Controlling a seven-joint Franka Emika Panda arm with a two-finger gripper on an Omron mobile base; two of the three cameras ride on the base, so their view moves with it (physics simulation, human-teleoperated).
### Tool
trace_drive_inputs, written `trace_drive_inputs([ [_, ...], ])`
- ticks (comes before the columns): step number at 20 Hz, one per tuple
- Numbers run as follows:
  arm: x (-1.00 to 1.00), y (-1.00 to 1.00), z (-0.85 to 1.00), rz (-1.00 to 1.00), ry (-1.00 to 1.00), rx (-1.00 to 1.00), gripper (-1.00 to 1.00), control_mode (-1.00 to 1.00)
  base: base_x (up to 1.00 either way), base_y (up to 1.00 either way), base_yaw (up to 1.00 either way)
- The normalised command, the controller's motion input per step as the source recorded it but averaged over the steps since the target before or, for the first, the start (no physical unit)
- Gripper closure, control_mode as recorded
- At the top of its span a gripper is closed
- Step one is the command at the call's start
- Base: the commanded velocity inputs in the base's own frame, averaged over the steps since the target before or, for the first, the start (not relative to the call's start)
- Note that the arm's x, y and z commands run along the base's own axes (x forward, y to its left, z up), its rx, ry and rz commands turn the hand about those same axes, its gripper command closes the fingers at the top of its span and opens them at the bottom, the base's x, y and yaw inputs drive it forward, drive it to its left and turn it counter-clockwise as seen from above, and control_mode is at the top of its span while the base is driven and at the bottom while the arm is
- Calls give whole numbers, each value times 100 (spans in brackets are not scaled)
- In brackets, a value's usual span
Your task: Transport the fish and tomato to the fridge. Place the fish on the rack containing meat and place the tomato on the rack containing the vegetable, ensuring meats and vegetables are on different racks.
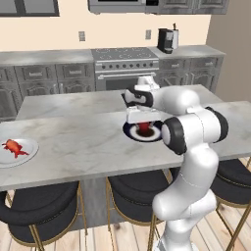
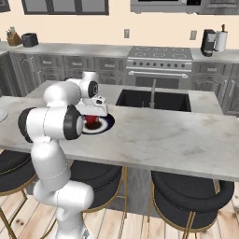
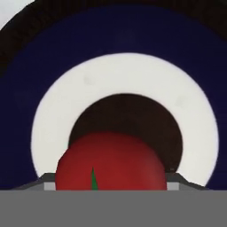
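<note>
- Left base view: the tomato [image 1: 145, 129] sits on a dark-rimmed plate [image 1: 131, 132] on the tabletop [image 1: 83, 142]. The end effector [image 1: 144, 128] is low over it. The fish [image 1: 14, 147] lies far left.
- Right base view: I cannot tell if the tomato [image 2: 91, 121] is held.
- Hand view: the tomato [image 3: 111, 162] looks round, smooth, squishy. Grab its sides gently.

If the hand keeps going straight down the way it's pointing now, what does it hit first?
The tomato, which sits directly under the hand between its fingertips, probably touching already. Below the tomato lies the dark-rimmed plate on the island counter.
</note>
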Motion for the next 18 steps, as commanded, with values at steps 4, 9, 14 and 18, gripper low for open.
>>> trace_drive_inputs([
  [4,-72,6,61,0,-48,-5,100,-100,0,0,0],
  [9,-92,0,72,0,-26,0,100,-100,0,0,0],
  [14,-90,0,95,0,1,1,100,-100,0,0,0],
  [18,-82,0,86,0,4,0,100,-100,0,0,0],
])
